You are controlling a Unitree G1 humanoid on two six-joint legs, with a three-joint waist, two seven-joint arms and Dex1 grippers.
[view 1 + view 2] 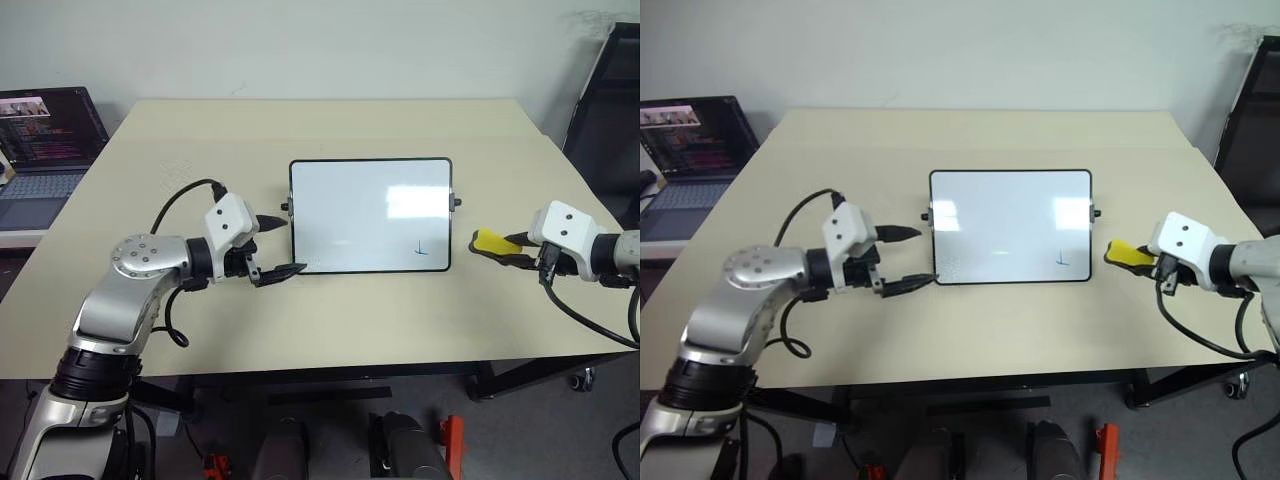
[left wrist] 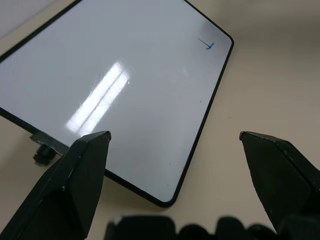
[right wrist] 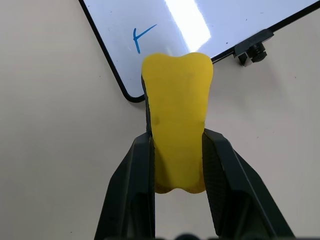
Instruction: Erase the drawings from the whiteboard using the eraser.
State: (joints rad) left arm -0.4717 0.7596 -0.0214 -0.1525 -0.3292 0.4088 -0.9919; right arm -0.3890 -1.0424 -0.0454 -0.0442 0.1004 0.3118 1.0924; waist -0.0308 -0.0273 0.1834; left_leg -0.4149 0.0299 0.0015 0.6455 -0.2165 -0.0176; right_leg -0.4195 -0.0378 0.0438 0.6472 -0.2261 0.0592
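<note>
Right hand (image 1: 500,247) gripping yellow eraser (image 1: 489,241), hovering just off whiteboard (image 1: 370,215) right edge, above bench (image 1: 330,320). Left hand (image 1: 275,247) gaping wide, empty, at board's left corner. Board mostly clean — one small blue drawing (image 1: 421,249) remaining near right corner, wiping not yet finished.

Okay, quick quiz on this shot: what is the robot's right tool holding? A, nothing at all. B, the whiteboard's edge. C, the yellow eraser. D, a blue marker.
C: the right tool is shut on the yellow eraser, held just off the corner of the whiteboard nearest the small blue drawing, while the left tool stands open.
</note>
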